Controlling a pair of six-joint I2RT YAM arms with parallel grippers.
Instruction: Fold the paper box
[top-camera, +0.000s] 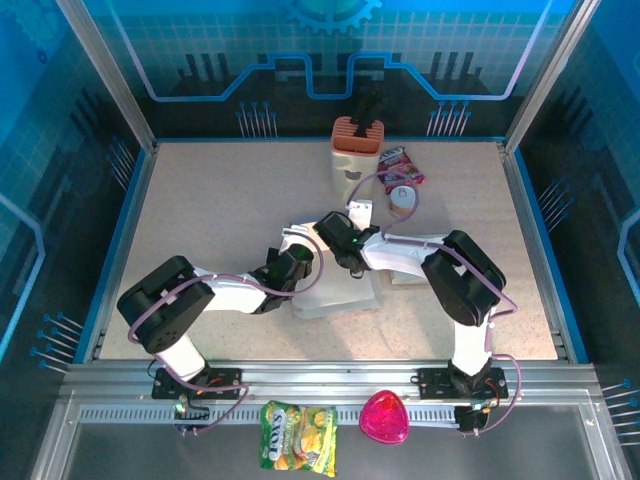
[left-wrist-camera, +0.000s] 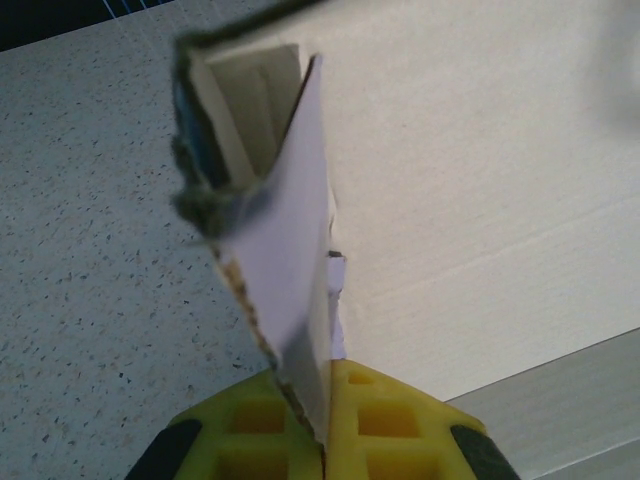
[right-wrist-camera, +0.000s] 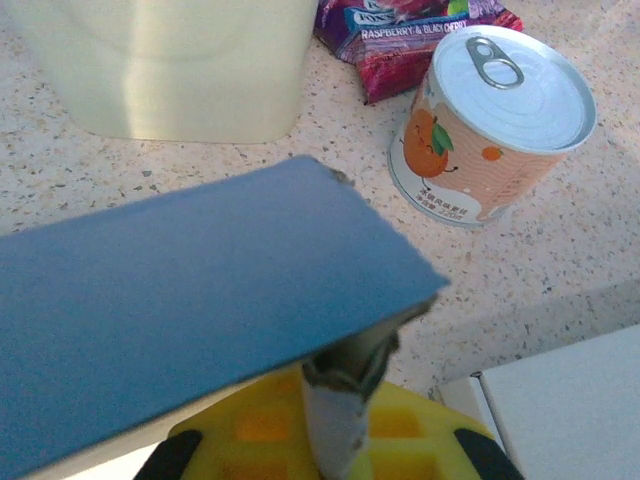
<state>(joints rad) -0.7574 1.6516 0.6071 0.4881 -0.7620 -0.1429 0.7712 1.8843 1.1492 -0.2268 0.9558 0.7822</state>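
I see the paper box (top-camera: 338, 295) lying on the tabletop (top-camera: 200, 220), near side of the can (top-camera: 402, 203). My left tool (left-wrist-camera: 322, 415) pinches its white flap (left-wrist-camera: 290, 250) upright, and my right tool (right-wrist-camera: 340, 400) pinches a blue-faced panel (right-wrist-camera: 190, 290). I judge folding half-started: walls unformed, nothing tucked.

Arms bent inward, left gripper (top-camera: 297, 264) and right gripper (top-camera: 343, 236) clamped shut, close together
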